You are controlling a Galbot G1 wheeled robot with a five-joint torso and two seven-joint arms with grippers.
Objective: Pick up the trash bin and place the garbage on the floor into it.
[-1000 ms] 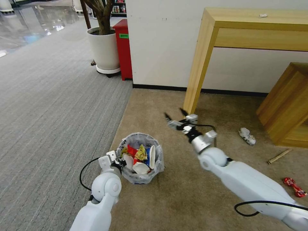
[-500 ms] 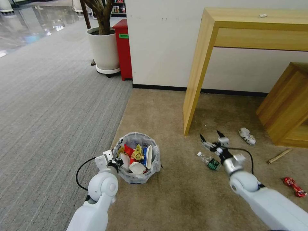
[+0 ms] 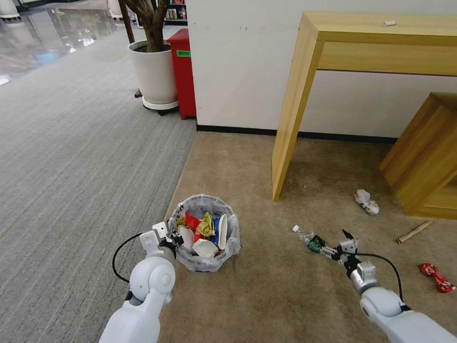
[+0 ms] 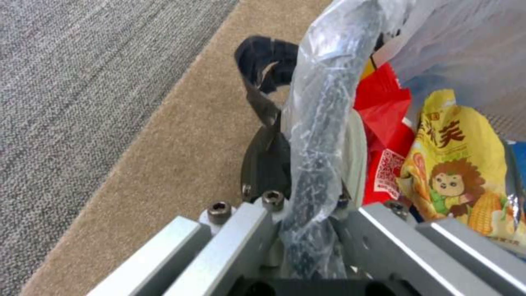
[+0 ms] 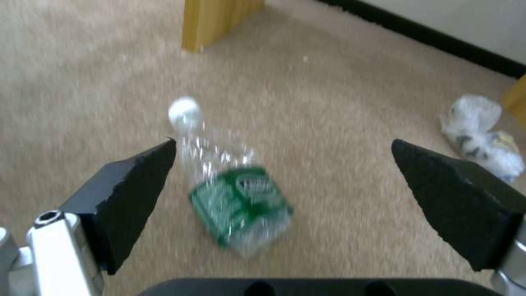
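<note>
Bottle lies on carpet, seemingly just ahead of the spread right pincer.

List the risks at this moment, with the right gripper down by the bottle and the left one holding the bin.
1. The bottle is crushed and sits nearer one of the open right gripper fingers, so closing may push it aside.
2. The left gripper pinches only the trash bin rim through the slick bag; it might slip or tilt.
3. The bin already holds some litter, which may fall out if it tilts.
</note>
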